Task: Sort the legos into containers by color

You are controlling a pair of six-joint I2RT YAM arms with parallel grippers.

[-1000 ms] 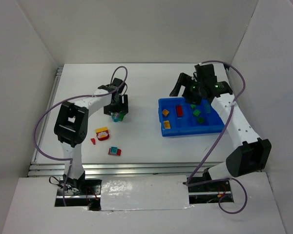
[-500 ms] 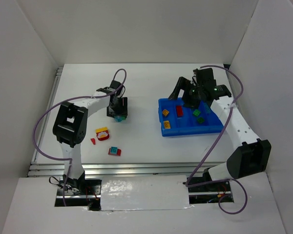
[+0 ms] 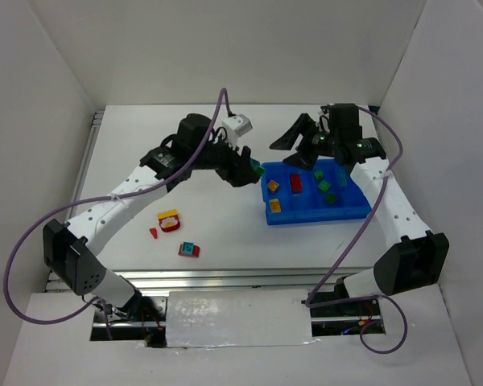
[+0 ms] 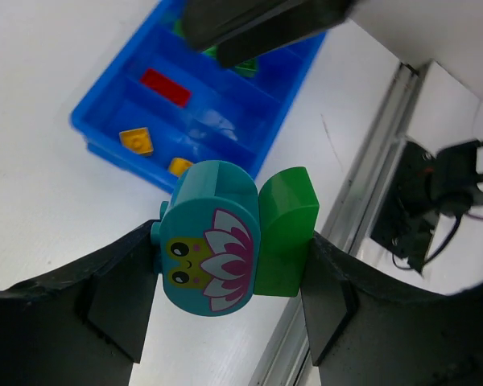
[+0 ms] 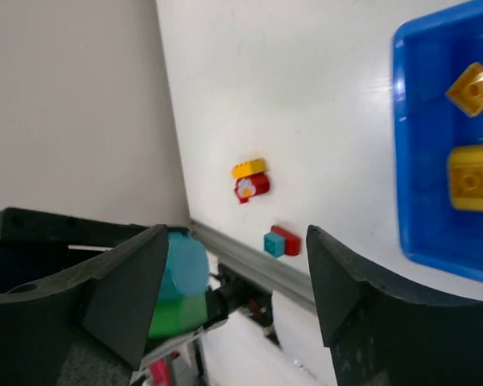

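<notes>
Lego [image 4: 233,237] pinched end-to-end in left tool [image 4: 229,269], flower face camera-ward; right tool [image 5: 235,245] spread.

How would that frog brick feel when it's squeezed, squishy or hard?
Probably hard: the frog brick shows no dent while clamped in the left tool. It looks like glossy plastic, so it might slip if held loosely. Its teal part is rounded, so it could rock or roll when pushed.

Wht table [image 3: 225,233] (alu rail [image 3: 241,277] near edge)
</notes>
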